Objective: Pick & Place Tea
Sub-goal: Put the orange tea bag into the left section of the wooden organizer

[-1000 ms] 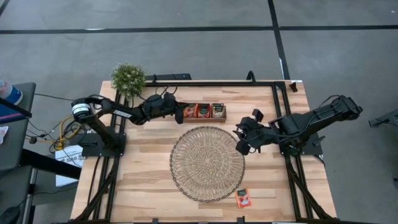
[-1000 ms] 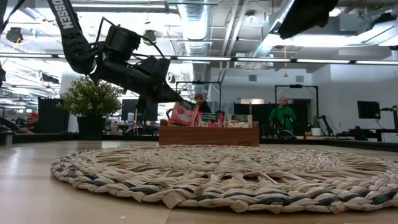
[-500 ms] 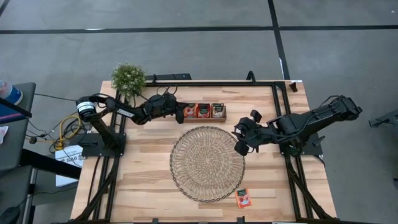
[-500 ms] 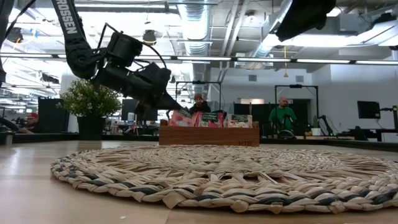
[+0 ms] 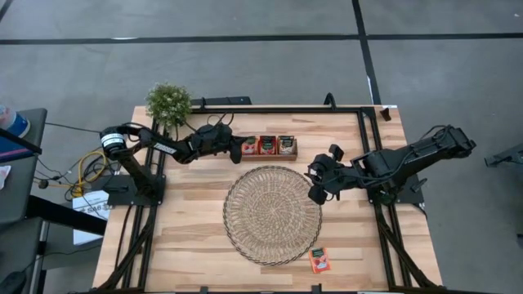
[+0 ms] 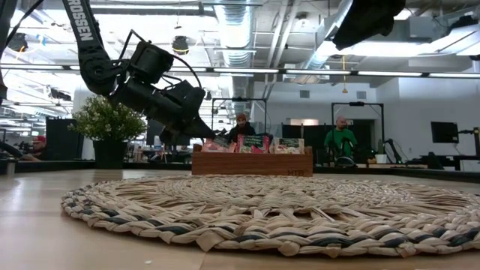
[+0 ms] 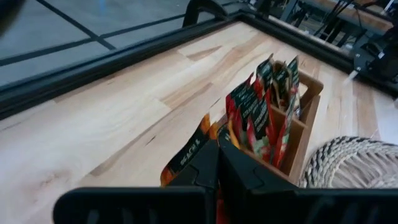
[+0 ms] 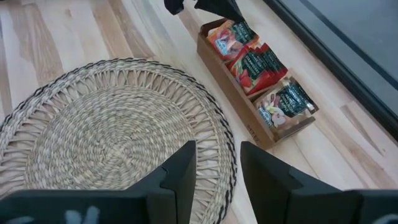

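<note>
At the near edge of the tabletop [image 5: 196,245], 1 loose red-orange tea sachet [image 5: 319,260] is seen lying flat, just beside the round woven mat [image 5: 272,214]. Over the mat's right rim the right gripper [image 5: 314,183] is held, its fingers parted and nothing grasped. Farther back, the wooden compartment tray [image 5: 269,154] is filled with upright tea sachets [image 5: 266,144]. At its left end, the left gripper [image 5: 235,149] is clenched on 1 sachet [image 7: 186,158]. A potted plant [image 5: 168,102] is seen at the far left corner.
</note>
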Tool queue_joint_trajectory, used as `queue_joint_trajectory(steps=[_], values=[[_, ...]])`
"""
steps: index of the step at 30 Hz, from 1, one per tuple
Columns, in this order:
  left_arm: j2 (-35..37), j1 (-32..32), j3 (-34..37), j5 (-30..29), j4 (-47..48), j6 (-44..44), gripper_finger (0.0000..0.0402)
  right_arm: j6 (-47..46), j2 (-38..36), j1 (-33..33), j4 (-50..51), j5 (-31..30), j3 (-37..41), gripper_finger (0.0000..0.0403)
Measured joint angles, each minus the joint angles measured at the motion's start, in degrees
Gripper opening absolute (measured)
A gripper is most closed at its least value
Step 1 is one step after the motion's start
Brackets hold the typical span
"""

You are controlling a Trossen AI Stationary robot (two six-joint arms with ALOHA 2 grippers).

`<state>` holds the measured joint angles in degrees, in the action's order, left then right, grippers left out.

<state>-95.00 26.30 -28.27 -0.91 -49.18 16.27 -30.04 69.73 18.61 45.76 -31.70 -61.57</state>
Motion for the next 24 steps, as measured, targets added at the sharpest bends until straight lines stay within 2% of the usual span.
queue_joint_trajectory(steps=[11,15,24], values=[[0.00,-0.04,0.00,0.00,1.08,-2.08,0.0008,0.00,0.00,0.00,0.02,0.05,-0.03,0.0118],[0.00,-0.07,0.00,0.00,1.08,-2.14,0.0033,0.00,0.00,0.00,0.02,0.09,-0.03,0.0118],[0.69,-0.07,0.00,0.94,1.14,-3.97,0.0115,0.00,0.00,0.00,0.02,0.22,-0.05,0.0118]])
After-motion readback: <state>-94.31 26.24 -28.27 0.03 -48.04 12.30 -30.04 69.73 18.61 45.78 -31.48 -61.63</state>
